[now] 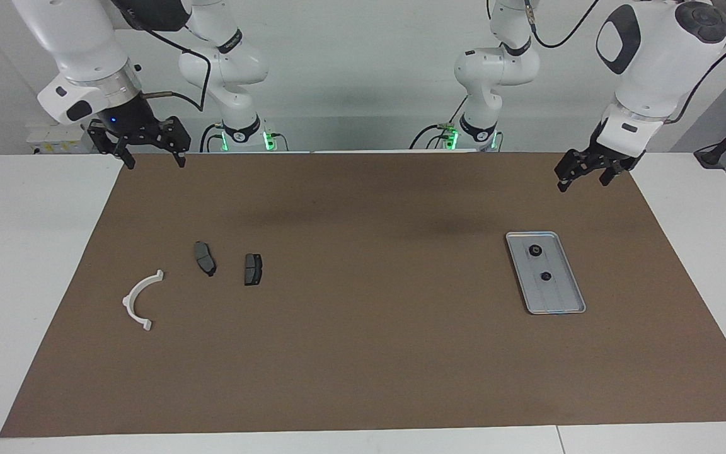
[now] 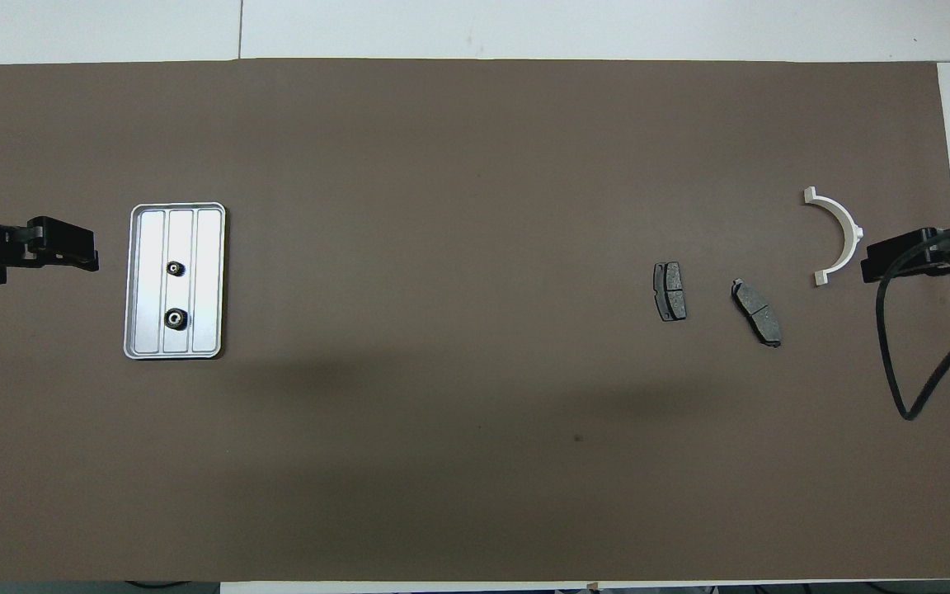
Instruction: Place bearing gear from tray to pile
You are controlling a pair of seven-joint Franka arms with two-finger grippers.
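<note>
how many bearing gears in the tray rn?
2. Both lie in the tray, along its middle: one bearing gear nearer the robots, the other bearing gear farther from them. None seems hidden.

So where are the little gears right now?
Both bearing gears sit in the tray, toward the left arm's end of the table; one lies nearer the robots. The overhead view shows them along the tray's middle strip.

A brown mat (image 1: 363, 328) is covering most of the white table (image 1: 29, 265), filling the centre of both frames. The table's bare surface is showing along the frame edges. Black cables (image 2: 928, 363) are dangling at the right edge of the overhead frame.
</note>
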